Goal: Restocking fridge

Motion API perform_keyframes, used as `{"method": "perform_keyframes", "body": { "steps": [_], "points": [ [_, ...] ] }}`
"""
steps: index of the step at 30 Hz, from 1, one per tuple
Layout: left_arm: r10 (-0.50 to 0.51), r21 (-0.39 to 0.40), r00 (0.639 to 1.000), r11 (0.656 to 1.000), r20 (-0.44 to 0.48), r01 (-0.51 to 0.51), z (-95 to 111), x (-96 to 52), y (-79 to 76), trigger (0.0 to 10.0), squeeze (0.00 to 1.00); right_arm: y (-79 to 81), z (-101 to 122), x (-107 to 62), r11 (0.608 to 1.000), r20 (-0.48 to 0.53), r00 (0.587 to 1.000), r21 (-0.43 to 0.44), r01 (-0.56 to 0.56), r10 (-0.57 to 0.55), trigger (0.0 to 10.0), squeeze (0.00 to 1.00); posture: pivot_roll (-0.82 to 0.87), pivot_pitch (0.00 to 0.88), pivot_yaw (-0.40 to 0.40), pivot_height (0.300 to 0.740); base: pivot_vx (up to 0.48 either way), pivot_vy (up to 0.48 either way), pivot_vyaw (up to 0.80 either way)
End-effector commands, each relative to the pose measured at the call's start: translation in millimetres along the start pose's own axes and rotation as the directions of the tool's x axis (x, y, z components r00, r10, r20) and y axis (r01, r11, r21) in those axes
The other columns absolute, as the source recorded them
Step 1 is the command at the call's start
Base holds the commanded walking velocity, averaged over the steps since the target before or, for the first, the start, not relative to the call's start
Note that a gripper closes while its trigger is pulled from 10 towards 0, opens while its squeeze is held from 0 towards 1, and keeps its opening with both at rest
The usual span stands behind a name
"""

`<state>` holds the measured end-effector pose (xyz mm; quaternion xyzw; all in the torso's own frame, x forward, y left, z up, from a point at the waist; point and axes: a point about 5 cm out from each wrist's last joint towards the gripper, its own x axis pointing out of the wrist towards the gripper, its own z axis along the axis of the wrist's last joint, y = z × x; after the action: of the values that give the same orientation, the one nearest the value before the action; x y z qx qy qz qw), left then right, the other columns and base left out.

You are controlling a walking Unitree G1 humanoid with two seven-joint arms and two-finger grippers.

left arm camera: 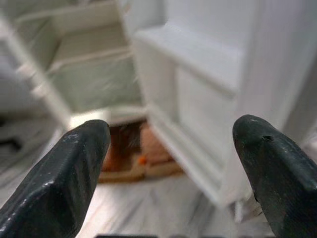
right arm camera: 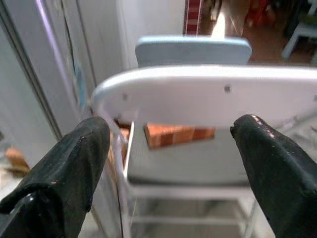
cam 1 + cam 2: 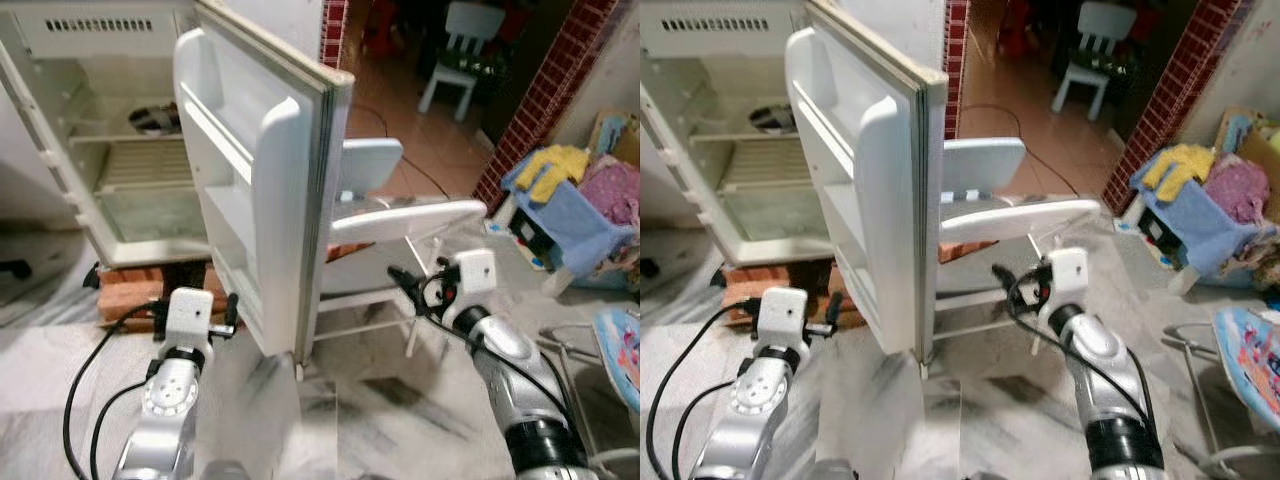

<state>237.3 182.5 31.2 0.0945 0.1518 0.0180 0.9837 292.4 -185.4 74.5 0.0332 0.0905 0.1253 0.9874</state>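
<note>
The fridge [image 3: 120,170] stands on bricks [image 3: 125,290] ahead, its door [image 3: 255,190] swung wide between the arms. The left gripper [image 1: 171,163] hovers low before the door shelves, fingers [image 1: 74,168] spread and empty. The right gripper [image 2: 168,168] faces a white chair [image 2: 208,94] beside the door, fingers likewise apart.

Fridge door [image 3: 262,190]: smooth glossy white plastic. Chair [image 3: 405,215]: smooth white plastic. Floor [image 3: 380,410]: polished grey-veined marble. Base bricks [image 3: 130,290]: rough red clay.
</note>
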Motion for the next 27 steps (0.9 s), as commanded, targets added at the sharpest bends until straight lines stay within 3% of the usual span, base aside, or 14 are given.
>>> {"method": "perform_keyframes", "body": {
  "steps": [1, 8, 13, 18, 27],
  "points": [
    [0.028, -0.005, 0.998, 1.000, -0.048, -0.028, -7.8, -1.3, 7.7, 10.0, 0.00, 0.6, 7.5, 5.4, 0.999, 0.041, 0.999, 0.033, 0.024, -0.025, 10.0, 0.00, 0.14, 0.000, -0.065, 0.740, 0.000, 0.000, 0.00],
    [0.038, -0.012, 0.996, 0.999, -0.085, -0.039, -13.1, -4.1, 8.8, 10.0, 0.00, 15.5, 16.0, 15.1, 0.998, 0.097, 0.995, 0.055, -0.019, 0.014, 10.0, 0.00, 0.14, 0.000, -0.068, 0.740, 0.000, 0.000, 0.00],
    [0.036, -0.012, 0.995, 0.999, -0.094, -0.038, -12.7, -4.8, 6.5, 10.0, 0.00, 36.5, 20.5, 30.3, 0.990, 0.122, 0.992, 0.137, -0.034, 0.017, 10.0, 0.00, 0.16, 0.000, -0.068, 0.740, 0.000, 0.000, 0.42],
    [0.033, -0.011, 0.994, 0.999, -0.103, -0.034, -12.4, -4.8, 5.0, 10.0, 0.00, 69.3, 46.5, 58.0, 0.987, 0.181, 0.981, 0.126, -0.099, 0.076, 10.0, 0.00, 0.17, 0.000, -0.077, 0.740, 0.000, 0.000, 0.08],
    [0.038, -0.015, 0.993, 0.999, -0.111, -0.040, -14.0, -7.0, 3.6, 10.0, 0.00, 75.7, 68.0, 74.4, 0.993, 0.220, 0.972, 0.073, -0.096, 0.078, 10.0, 0.00, 0.19, 0.000, -0.093, 0.740, 0.000, 0.000, 0.00]
  ]
}}
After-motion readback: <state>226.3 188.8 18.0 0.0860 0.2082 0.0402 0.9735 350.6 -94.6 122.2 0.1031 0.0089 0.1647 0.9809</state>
